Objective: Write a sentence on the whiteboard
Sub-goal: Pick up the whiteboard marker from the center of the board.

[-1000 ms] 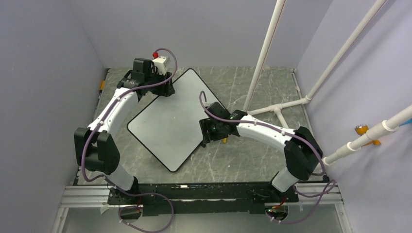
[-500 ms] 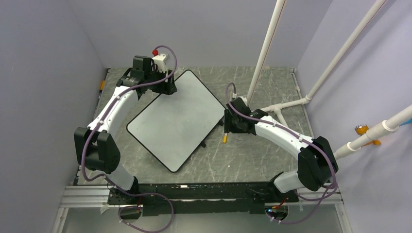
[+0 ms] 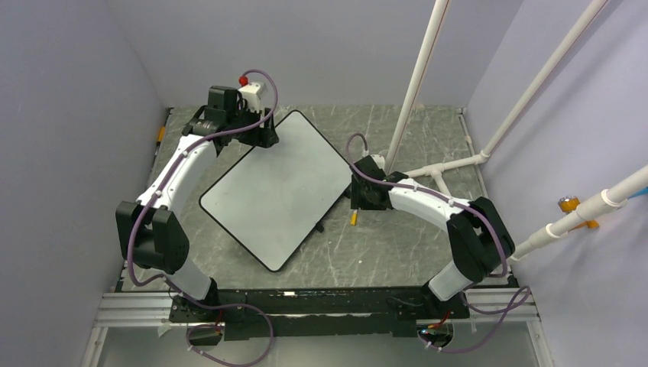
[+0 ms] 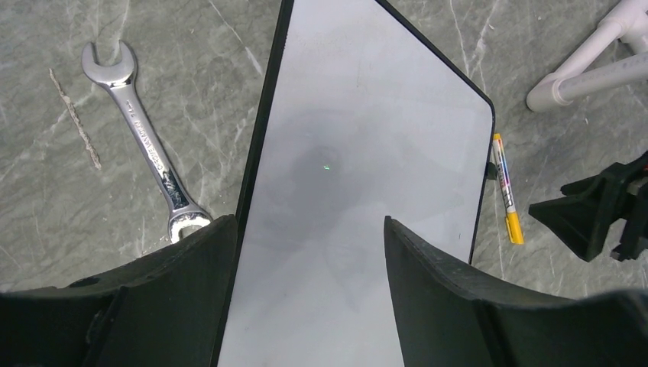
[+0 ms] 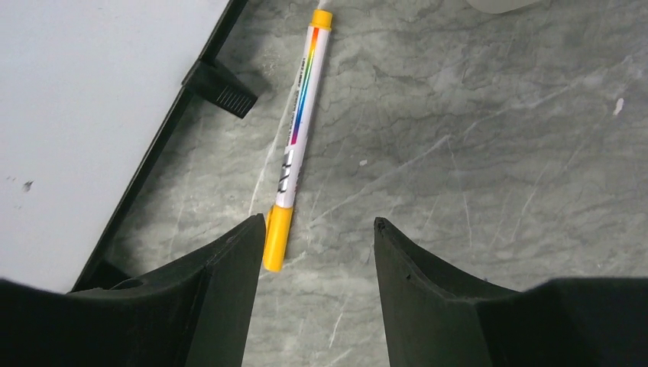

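Overhead view. At upper left, the left gripper (image 3: 264, 138) hovers over the far corner of the whiteboard (image 3: 275, 191), its fingers spread and pinching nothing. In its wrist view a wrench (image 4: 141, 141) lies at upper left, just off the board's black edge. The board lies flat in the centre of the frame, turned like a diamond, with no lettering visible. Just right of its edge lies the marker (image 5: 298, 130), its yellow cap beside one finger of the right gripper (image 5: 317, 222), which is also spread and empty. The marker is probably light, stiff, smooth and prone to rolling, so it is best pinched across mid-barrel. The board looks stiff and may slide unless steadied.
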Robot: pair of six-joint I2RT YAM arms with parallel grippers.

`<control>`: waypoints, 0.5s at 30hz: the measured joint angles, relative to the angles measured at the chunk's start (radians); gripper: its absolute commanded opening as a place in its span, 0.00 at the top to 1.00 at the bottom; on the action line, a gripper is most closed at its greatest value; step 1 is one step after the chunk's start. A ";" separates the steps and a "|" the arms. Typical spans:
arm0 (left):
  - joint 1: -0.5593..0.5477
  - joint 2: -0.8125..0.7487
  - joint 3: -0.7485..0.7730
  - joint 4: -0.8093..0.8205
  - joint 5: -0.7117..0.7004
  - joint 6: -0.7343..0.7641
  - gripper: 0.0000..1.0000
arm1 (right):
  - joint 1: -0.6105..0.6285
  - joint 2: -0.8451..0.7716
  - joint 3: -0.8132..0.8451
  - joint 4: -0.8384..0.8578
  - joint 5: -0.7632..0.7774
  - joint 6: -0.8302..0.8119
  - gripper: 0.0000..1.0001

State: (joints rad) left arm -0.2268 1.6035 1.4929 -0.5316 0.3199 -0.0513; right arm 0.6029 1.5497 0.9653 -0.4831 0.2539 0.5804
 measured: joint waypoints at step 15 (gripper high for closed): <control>-0.005 -0.219 -0.077 0.005 0.009 -0.019 0.26 | -0.004 0.168 0.043 0.060 0.003 0.000 0.52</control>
State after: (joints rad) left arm -0.2314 1.3842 1.4162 -0.5270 0.3290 -0.0700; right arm 0.5987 1.7180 1.0088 -0.4236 0.2569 0.5804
